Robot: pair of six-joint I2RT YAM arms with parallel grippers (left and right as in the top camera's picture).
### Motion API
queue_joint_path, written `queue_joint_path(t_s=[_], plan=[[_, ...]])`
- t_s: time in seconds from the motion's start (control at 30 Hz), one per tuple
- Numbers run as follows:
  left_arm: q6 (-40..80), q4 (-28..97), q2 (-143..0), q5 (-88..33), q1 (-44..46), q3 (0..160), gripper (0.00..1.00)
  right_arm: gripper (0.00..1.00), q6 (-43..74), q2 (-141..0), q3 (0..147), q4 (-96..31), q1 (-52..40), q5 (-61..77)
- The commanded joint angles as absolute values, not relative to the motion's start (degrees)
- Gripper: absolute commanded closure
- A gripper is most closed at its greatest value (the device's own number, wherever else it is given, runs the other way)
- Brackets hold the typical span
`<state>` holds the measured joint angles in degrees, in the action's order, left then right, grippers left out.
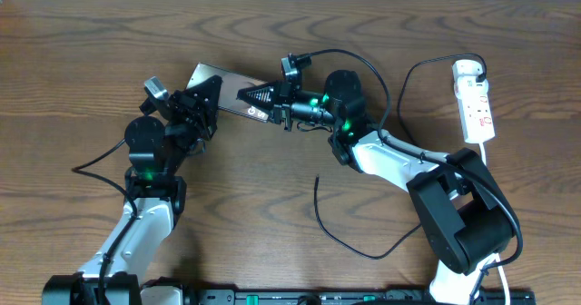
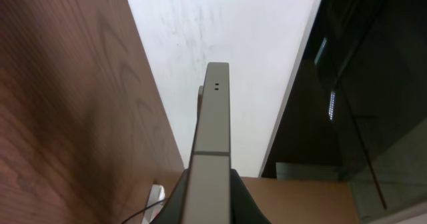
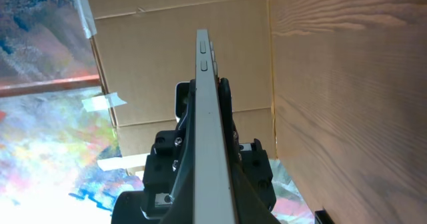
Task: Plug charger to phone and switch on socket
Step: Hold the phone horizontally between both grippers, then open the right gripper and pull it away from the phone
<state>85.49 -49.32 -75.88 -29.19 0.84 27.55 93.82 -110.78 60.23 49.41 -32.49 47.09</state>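
A: Both hands are on the phone (image 1: 221, 75). The left hand (image 1: 201, 103) is clamped on one end and the right hand (image 1: 260, 94) on the other, each closed down onto the thin body. In the wrist views it stands edge-on between the fingers.

B: So nothing has the charger (image 1: 320, 216). Its free tip lies on the table (image 1: 91, 51), well apart from the phone, in front of the right arm.

A: That's my worry. One hand has to let go to fetch it, and the phone then hangs from a single narrow grip on a glossy slab. It could pivot or slide out.

B: The cable too. It curls close to the right arm's base, so a swing of that arm might drag it or flick the tip away.

A: Where it runs past the arm I can't tell. It may pass underneath, and then a pull could tug the socket (image 1: 475, 101).

B: The socket sits at the far right, well away from both hands. Its switch is small, so a skewed press could shove the strip instead of toggling it.
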Motion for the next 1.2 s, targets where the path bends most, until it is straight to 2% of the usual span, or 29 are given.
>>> queue_joint_path(t_s=[0.0, 0.13, 0.3, 0.43, 0.57, 0.73, 0.9, 1.17], plan=[[81.7, -51.4, -74.8, -30.4, 1.4, 29.5, 0.93, 0.99, 89.7, -111.7, 59.6, 46.8, -34.0, 47.1], [81.0, -51.4, -74.8, -30.4, 1.4, 29.5, 0.93, 0.95, 89.7, -111.7, 59.6, 46.4, -34.0, 47.1], [81.0, -51.4, -74.8, -30.4, 1.4, 29.5, 0.93, 0.63, 89.7, -111.7, 59.6, 46.4, -34.0, 47.1], [80.8, -51.4, -74.8, -30.4, 1.4, 29.5, 0.93, 0.49, 89.7, -111.7, 59.6, 46.5, -33.8, 47.1], [79.9, -51.3, -74.8, -30.4, 0.8, 29.5, 0.93, 0.21, 89.3, -111.7, 59.6, 46.5, -33.6, 47.1], [76.8, -51.3, -74.8, -33.1, -2.2, 29.5, 0.93, 0.01, 86.0, -111.7, 59.6, 46.4, -32.7, 48.3], [73.9, -51.3, -74.9, -43.1, -9.6, 29.5, 0.93, 0.01, 78.3, -111.7, 59.6, 46.4, -31.5, 51.9], [73.9, -51.4, -78.5, -70.3, -23.6, 35.0, 0.93, 0.01, 60.8, -111.7, 59.8, 42.2, -29.3, 58.7]])
